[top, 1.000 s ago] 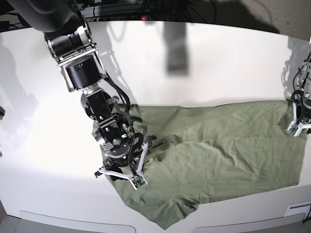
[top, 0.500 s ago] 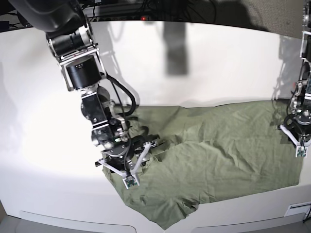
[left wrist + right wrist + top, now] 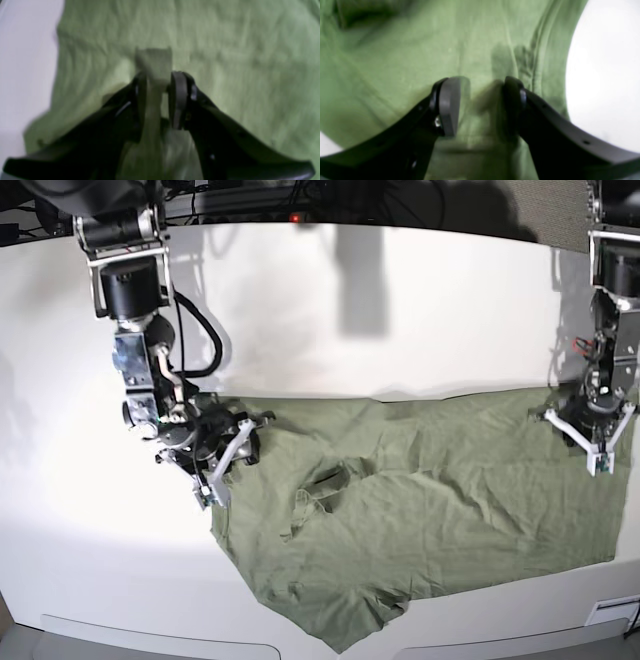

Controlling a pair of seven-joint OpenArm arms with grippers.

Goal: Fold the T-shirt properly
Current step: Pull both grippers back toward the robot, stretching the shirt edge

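Note:
The olive-green T-shirt (image 3: 450,490) lies spread and wrinkled over the front half of the white table (image 3: 350,350). In the base view my right gripper (image 3: 248,438) sits at the shirt's left end. In the right wrist view its fingers (image 3: 448,105) stand a little apart above the T-shirt (image 3: 480,50). My left gripper (image 3: 585,418) is at the shirt's far right edge. The left wrist view shows the left gripper (image 3: 160,95) partly open above the T-shirt (image 3: 225,62).
Bare white tabletop stretches behind the shirt and to its left. The table's front edge (image 3: 150,625) runs just below the shirt's lowest corner. Cables and dark equipment (image 3: 300,200) line the back edge.
The right arm has swung up and to the left, leaving the shirt's left end where it was. The left arm has shifted left and back at the right edge.

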